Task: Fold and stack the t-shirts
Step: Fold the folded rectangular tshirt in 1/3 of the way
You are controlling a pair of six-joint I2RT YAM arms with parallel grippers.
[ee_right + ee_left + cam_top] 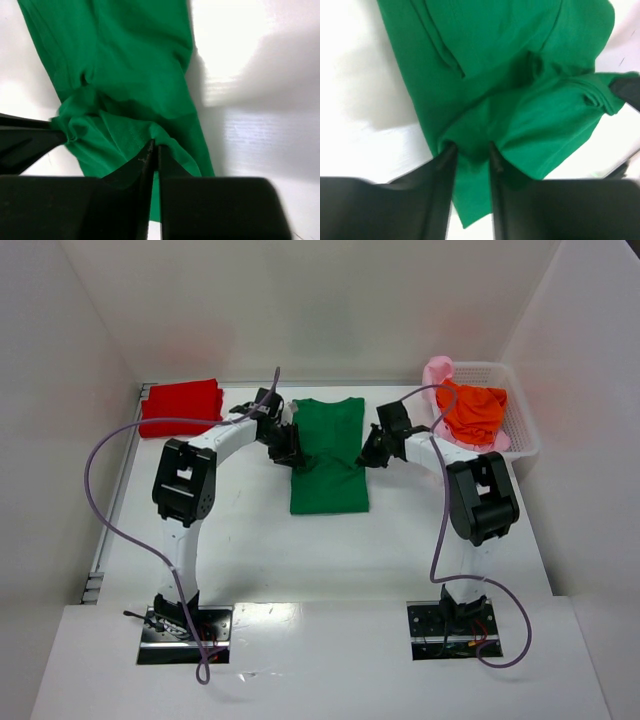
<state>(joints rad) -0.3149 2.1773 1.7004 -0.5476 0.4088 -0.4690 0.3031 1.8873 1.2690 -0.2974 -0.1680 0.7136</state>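
Lying flat at the centre of a white table [250, 540], a dark green t-shirt [330, 460] is folded into a long narrow strip, collar end toward 12 o'clock. Two robot arms reach in from 6 o'clock and meet it from either side.

The left gripper [293, 452] sits at the shirt's 9 o'clock edge. In the left wrist view its two black fingers [470, 150] stand partly apart, and a loose fold of the green t-shirt [520, 75] lies in the gap between them.

The right gripper [368, 455] sits at the shirt's 3 o'clock edge. In the right wrist view its fingers [155, 145] are almost together, with only a thin slit between them. A small peak of the green t-shirt [125, 60] is drawn up into their tips, pinched there.

A red t-shirt [182, 406] lies neatly folded at 10 o'clock, well apart from the green one.

A white mesh basket [520, 420] stands at 2 o'clock. It holds a crumpled orange t-shirt [472, 412], and a pale pink t-shirt [438, 370] spills over the basket's far left corner.
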